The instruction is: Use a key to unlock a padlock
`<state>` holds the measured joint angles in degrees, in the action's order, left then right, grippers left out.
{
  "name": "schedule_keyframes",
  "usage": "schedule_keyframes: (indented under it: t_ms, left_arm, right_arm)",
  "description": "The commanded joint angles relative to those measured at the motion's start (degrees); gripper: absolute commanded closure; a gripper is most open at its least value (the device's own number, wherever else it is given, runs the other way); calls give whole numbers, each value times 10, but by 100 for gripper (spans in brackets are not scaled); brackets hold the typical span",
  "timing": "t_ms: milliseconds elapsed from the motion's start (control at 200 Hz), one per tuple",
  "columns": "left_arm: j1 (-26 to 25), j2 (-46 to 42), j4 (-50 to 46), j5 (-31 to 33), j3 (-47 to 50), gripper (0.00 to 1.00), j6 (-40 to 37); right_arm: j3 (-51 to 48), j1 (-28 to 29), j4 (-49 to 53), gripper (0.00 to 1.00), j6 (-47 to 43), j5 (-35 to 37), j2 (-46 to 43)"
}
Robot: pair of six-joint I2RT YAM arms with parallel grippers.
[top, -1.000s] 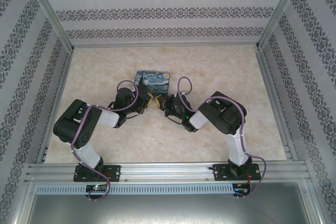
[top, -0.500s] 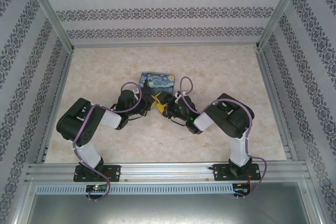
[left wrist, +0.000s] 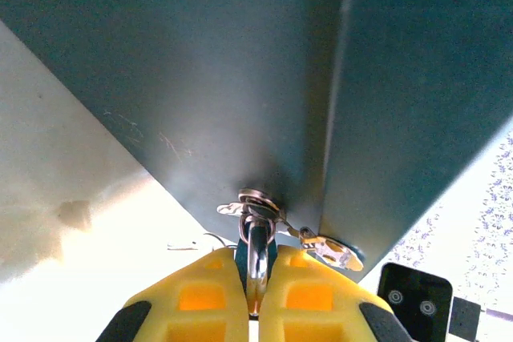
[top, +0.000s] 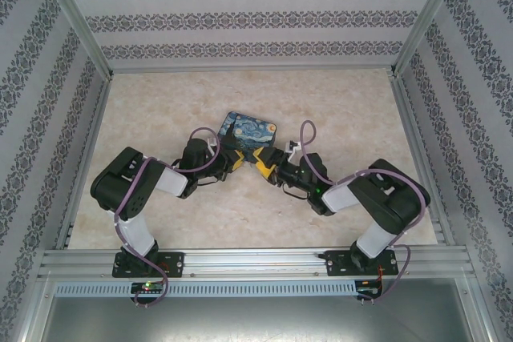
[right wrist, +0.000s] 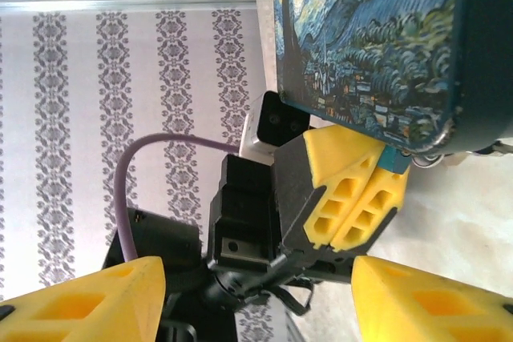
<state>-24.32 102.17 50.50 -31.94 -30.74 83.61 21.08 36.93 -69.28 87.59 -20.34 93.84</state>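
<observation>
The padlock (left wrist: 256, 255), with a teal body and a metal shackle, hangs from the hasp of the dark-blue painted box (left wrist: 240, 78). My left gripper (left wrist: 256, 270) is shut on it from the left, its yellow fingers (left wrist: 200, 294) pressed to either side. A metal plate of the hasp sticks out beside the shackle. In the right wrist view the teal padlock (right wrist: 393, 159) sits between the left gripper's fingers (right wrist: 353, 190) under the box (right wrist: 369, 38). My right gripper (right wrist: 256, 271) stands open, apart from the lock, with nothing between its fingers. From above, the left gripper (top: 234, 158) and right gripper (top: 263, 164) face each other at the box's near edge.
The box (top: 250, 130) lies mid-table on the marbled top (top: 337, 110). Patterned walls and aluminium frame rails (top: 240, 260) enclose the table. A purple cable (right wrist: 160, 150) loops off the left arm near the grippers.
My right gripper has opened and pulled back to the right. The box has slid and turned to the right, with the left gripper still on the padlock.
</observation>
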Motion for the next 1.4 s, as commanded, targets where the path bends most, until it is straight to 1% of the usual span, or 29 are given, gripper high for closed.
schedule_keyframes:
  t_ms: [0,120,170,200,235,265,315,360,405,530,610,665,734,829,999,1234,1399]
  left_arm:
    - [4,-1,-3,-25,-17,100,-9]
    - [8,-9,-15,-41,-25,100,-6]
    - [9,-14,-30,-48,-30,100,-8]
    - [9,-18,-40,-52,-33,100,-11]
    - [10,-22,-50,-57,-37,100,-16]
    - [10,-26,-58,-58,-39,100,-19]
    - [10,-32,-68,-58,-41,100,-25]
    - [10,-35,-74,-58,-42,100,-27]
    - [11,-36,-76,-59,-43,100,-29]
    - [11,-33,-78,-65,-48,100,-28]
    - [11,-34,-87,-70,-55,100,-24]
    - [10,-37,-96,-74,-61,100,-24]
    - [10,-43,-110,-79,-69,100,-20]
    - [10,-51,-137,-86,-83,100,-13]
    - [11,-64,-182,-97,-103,100,-9]
    - [11,-70,-201,-105,-117,100,-11]
    - [11,-74,-211,-107,-118,100,-15]
  right_arm:
    - [-10,-13,40,41,-66,-30,-36]
    - [-6,-19,98,47,-114,-42,-54]
    - [4,-19,120,50,-137,-46,-56]
    - [11,-18,135,54,-156,-47,-58]
    - [19,-16,161,56,-179,-43,-65]
    - [31,-14,209,58,-203,-36,-75]
    - [63,-2,324,58,-264,-6,-105]
    - [97,11,432,55,-329,30,-133]
    - [133,20,517,54,-382,65,-154]
    - [206,31,659,51,-490,133,-191]
    - [258,56,749,50,-575,200,-196]
    - [281,74,787,49,-622,241,-190]
    - [294,88,807,49,-660,263,-177]
    - [287,105,801,49,-688,282,-162]
    - [260,115,765,53,-706,275,-134]
    - [273,118,753,62,-724,274,-84]
    - [291,119,755,62,-734,282,-56]
